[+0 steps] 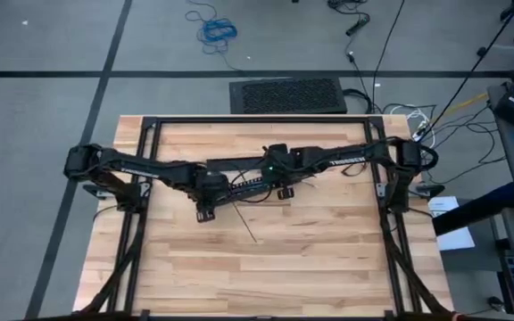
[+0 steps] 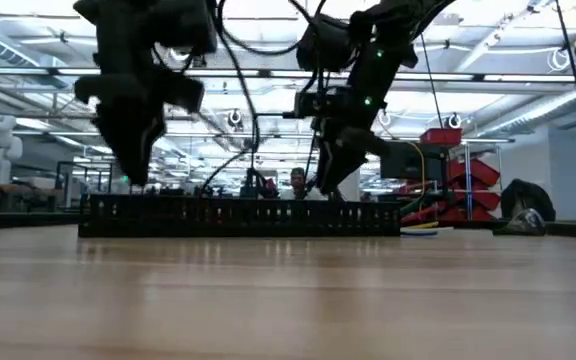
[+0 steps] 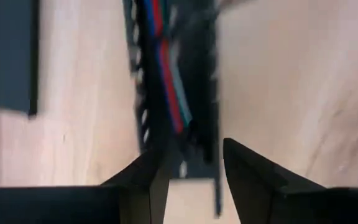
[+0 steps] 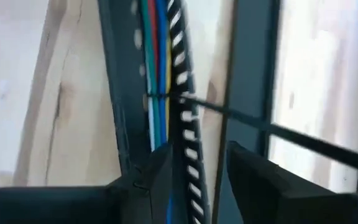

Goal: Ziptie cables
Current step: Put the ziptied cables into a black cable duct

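Observation:
A long black slotted bar [image 1: 250,185] lies flat on the wooden table, mid-table. The cables [image 4: 157,62], coloured wires in blue, red, green and yellow, run along inside it [image 3: 169,81] and stick out of one end [image 2: 418,228]. A thin black zip tie [image 4: 166,94] circles the cables, and its tail [image 1: 246,223] trails over the wood toward the near edge. My left gripper [image 3: 194,165] is open over one end of the bar [image 3: 197,168], just above it in the low view. My right gripper [image 4: 197,165] is open farther along, with the bar's slotted wall [image 4: 188,143] between its fingers. My right gripper comes down on the bar from above, one finger on either side of the slotted wall [image 4: 191,180]. Its tips reach the bar's top edge [image 2: 326,197] in the low view. I cannot tell whether they touch the wall or the cables.
A black metal frame [image 1: 150,125] runs round the table's far and side edges and carries both arms. Bare wood [image 1: 266,276] stretches toward the near edge. On the floor beyond the far edge are a black mat [image 1: 288,95] and loose cords. A black desk leg shows at the right.

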